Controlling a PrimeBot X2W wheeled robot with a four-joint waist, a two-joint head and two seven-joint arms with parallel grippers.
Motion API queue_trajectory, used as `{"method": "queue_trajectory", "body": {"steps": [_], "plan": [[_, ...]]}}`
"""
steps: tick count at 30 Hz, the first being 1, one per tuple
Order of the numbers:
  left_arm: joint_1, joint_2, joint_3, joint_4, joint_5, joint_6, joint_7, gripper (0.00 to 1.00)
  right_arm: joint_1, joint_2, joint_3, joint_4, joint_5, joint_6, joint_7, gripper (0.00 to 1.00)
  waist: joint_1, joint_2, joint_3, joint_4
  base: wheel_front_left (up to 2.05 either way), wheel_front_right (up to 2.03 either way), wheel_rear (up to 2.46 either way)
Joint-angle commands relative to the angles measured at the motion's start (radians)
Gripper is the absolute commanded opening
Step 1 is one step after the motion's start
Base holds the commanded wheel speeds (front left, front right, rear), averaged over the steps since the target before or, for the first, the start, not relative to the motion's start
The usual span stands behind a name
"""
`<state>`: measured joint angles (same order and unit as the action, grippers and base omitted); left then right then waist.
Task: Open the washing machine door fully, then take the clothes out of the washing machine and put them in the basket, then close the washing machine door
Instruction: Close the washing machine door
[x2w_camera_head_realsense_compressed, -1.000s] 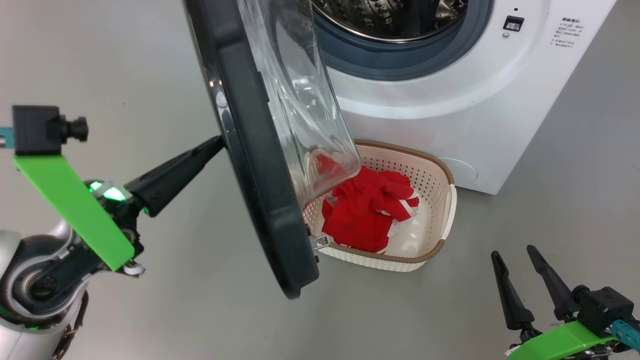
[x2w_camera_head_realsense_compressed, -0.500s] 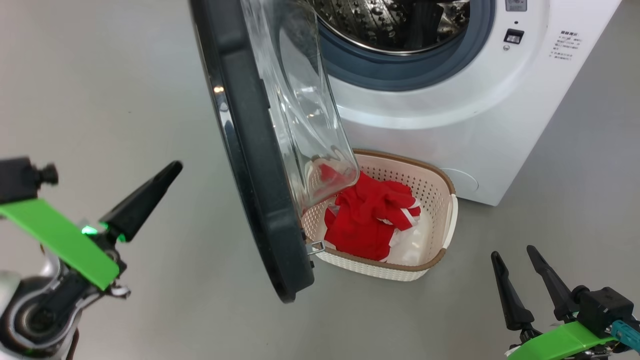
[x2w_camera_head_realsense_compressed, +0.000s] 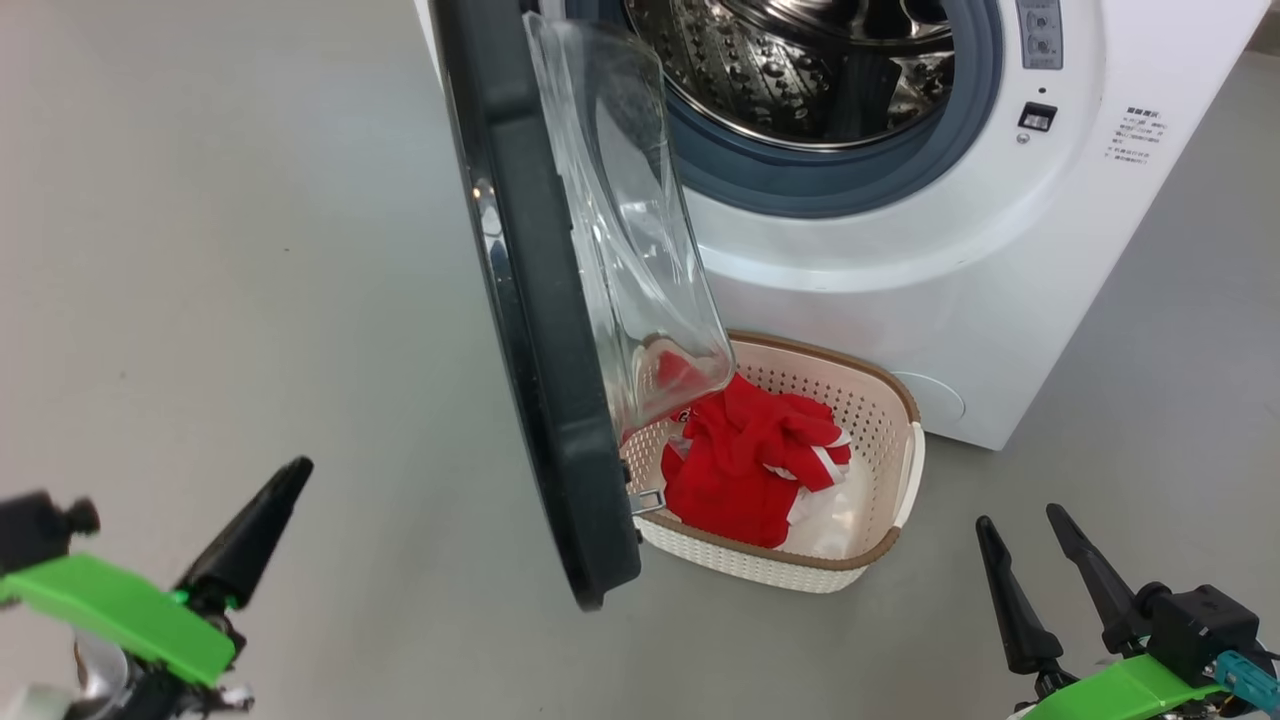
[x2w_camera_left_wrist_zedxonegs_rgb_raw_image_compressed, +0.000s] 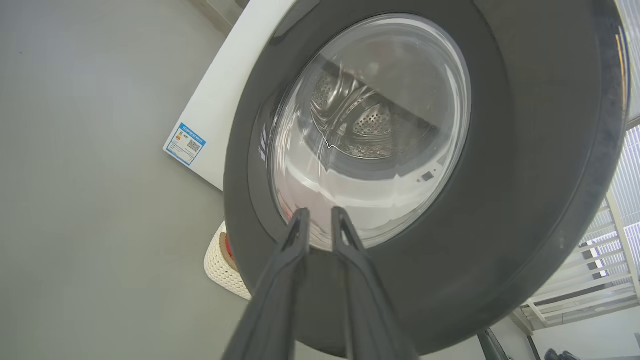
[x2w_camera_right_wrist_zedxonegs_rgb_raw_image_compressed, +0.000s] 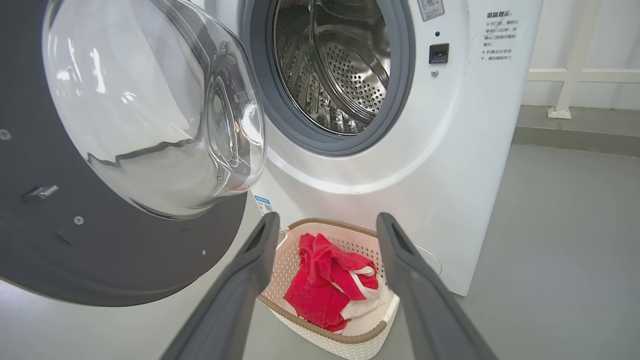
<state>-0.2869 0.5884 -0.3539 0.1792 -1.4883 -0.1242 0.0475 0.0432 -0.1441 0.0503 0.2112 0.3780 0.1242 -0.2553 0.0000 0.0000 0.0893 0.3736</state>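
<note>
The glossy black-rimmed round glass washing machine door (x2w_camera_head_realsense_compressed: 545, 340) stands half-open, its outer face straight ahead of the nearer, slightly parted, empty left gripper (x2w_camera_left_wrist_zedxonegs_rgb_raw_image_compressed: 321, 212); the right gripper (x2w_camera_head_realsense_compressed: 1019, 515) gapes empty on its inner side, red fabric clothes (x2w_camera_head_realsense_compressed: 740, 465) already in the cream perforated basket (x2w_camera_head_realsense_compressed: 880, 545).

Left gripper (x2w_camera_left_wrist_zedxonegs_rgb_raw_image_compressed: 320, 214) and right gripper (x2w_camera_head_realsense_compressed: 1020, 516): long matte-dark fingers (x2w_camera_right_wrist_zedxonegs_rgb_raw_image_compressed: 235, 295) taper to narrow tips, each set on a flat bright green bracket (x2w_camera_head_realsense_compressed: 120, 612). Black boxy camera module (x2w_camera_head_realsense_compressed: 1205, 625) on the right bracket, teal connector (x2w_camera_head_realsense_compressed: 1245, 672) beside it; small green light (x2w_camera_head_realsense_compressed: 180, 598) at left finger base
</note>
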Motion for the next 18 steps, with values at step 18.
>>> {"method": "queue_trajectory", "body": {"steps": [18], "plan": [[0.106,-0.029,-0.015,0.124,0.027,-0.007,-0.247,1.00,0.015,-0.020,0.023,-0.024,0.007,0.007,-0.006,1.00,0.0000,0.0000,-0.011,-0.005,0.00,0.00,0.00]]}}
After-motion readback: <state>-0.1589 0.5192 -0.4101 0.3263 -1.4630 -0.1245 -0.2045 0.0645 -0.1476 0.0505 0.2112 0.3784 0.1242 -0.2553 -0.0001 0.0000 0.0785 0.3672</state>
